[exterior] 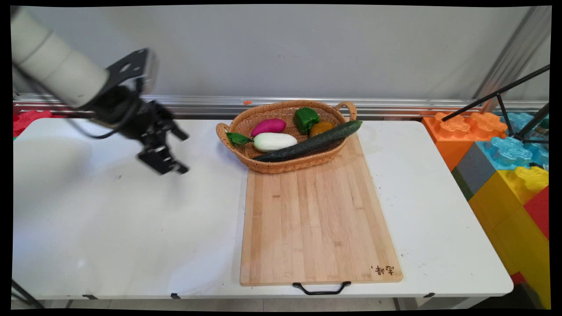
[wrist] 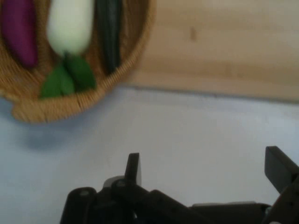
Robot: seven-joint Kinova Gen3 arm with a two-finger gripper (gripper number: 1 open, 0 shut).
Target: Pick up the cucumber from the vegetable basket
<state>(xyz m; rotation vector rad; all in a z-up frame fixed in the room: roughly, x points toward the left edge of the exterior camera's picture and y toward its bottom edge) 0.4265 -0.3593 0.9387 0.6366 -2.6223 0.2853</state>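
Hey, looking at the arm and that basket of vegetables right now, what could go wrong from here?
The cucumber lies across the basket with its tip over the rim, so a nudge might roll it out onto the cutting board. The vegetables are packed close: the white eggplant touches the cucumber, so a grab may catch both. The open gripper hangs left of the basket; a low sideways approach might hit the handle.

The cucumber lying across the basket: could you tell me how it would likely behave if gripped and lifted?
The cucumber looks long and rigid, so it would probably stay straight. Gripped off-centre, it may tilt. One end overhangs the basket rim, and its round, smooth-looking body could roll or slip.
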